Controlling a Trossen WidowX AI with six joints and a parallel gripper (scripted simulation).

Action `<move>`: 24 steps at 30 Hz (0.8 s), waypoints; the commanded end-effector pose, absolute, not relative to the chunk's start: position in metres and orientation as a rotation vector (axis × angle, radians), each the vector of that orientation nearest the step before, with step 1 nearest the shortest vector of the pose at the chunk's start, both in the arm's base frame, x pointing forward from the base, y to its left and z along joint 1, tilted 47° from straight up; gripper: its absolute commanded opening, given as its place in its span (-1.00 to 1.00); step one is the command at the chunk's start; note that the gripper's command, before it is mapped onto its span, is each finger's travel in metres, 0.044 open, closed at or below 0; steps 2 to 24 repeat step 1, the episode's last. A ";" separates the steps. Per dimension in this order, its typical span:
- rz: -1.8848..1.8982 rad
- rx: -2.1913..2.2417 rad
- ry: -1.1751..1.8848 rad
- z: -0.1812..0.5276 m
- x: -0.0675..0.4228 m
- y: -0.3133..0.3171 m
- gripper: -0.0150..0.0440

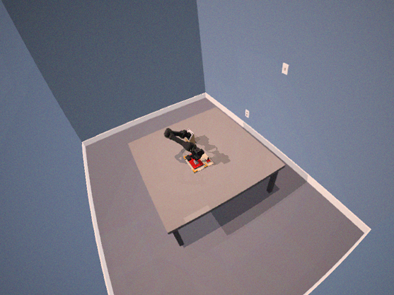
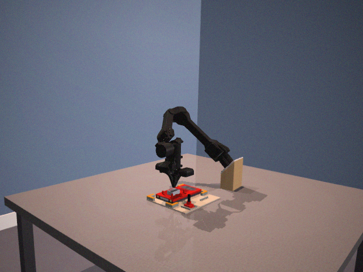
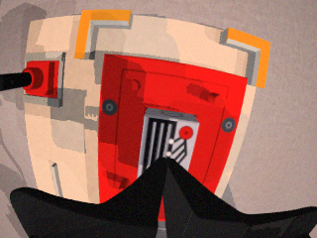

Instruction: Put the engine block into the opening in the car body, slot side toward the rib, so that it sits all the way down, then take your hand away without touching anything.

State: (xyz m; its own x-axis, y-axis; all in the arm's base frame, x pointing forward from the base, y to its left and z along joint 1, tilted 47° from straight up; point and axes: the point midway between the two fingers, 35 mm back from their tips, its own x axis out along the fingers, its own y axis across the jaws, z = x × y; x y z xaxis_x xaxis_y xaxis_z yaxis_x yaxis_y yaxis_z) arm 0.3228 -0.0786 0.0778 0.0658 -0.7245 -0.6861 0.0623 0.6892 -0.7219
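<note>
Two gripper (image 3: 166,165) fingers, pressed together on nothing, hover over the engine block (image 3: 168,141); descending off-centre could jam it crooked in the car body (image 3: 126,129).

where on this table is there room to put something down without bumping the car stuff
Free patches: the wide near stretch of the grey table in front of the cream base board, and the left side. Crowded: around the red car body, the shut black gripper above it, and the tan wedge block behind.
</note>
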 end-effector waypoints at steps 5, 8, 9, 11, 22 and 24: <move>-0.656 -0.603 1.388 0.079 0.323 -0.079 -0.49; -0.656 -0.603 1.388 0.079 0.323 -0.079 -0.49; -0.656 -0.603 1.388 0.079 0.323 -0.079 -0.49; -0.656 -0.603 1.388 0.079 0.323 -0.079 -0.49; -0.656 -0.603 1.388 0.079 0.323 -0.079 -0.49; -0.656 -0.603 1.388 0.079 0.323 -0.079 -0.49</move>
